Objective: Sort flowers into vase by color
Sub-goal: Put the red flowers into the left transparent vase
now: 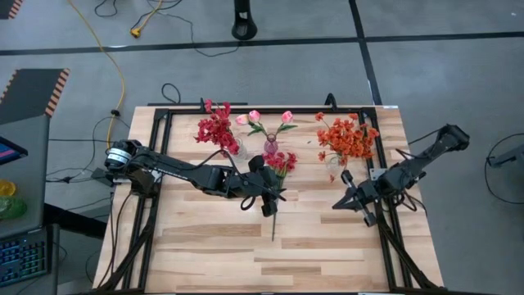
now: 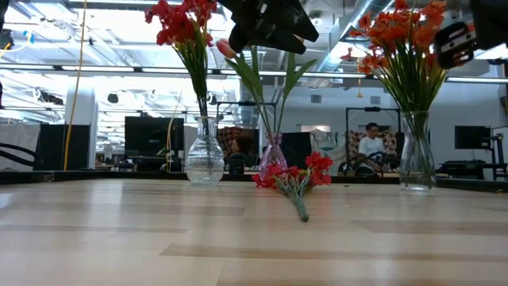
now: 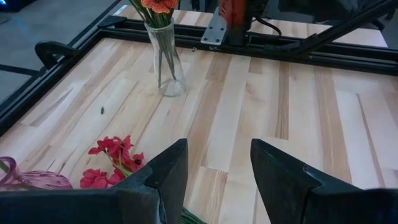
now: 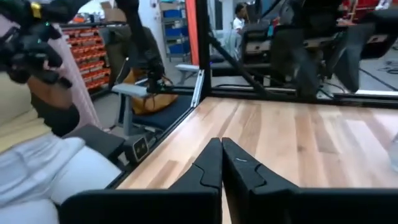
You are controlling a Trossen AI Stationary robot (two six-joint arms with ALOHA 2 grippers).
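Red blossoms on a thin green-stemmed artificial sprig (image 1: 277,176) lie flat on the pale wooden table (image 1: 213,254), directly beneath the left gripper (image 1: 270,197), whose two dark fingers (image 3: 163,175) stand apart and empty above the stem. Just beyond that gripper's tips, a small pink glass vase (image 1: 270,146) holds pale pink tulip-like flowers (image 1: 264,117). Off to its far side, well apart, a clear glass vase (image 3: 166,62) holds a bunch of orange flowers (image 1: 348,135). Back toward the left arm's base side, a round clear glass vase (image 2: 205,163) carries the red bunch (image 1: 217,129). The right gripper (image 1: 350,199) hangs over bare boards near the orange bunch, fingers pressed together on nothing. Beyond the table, a seated person (image 2: 370,147) shows in the room.
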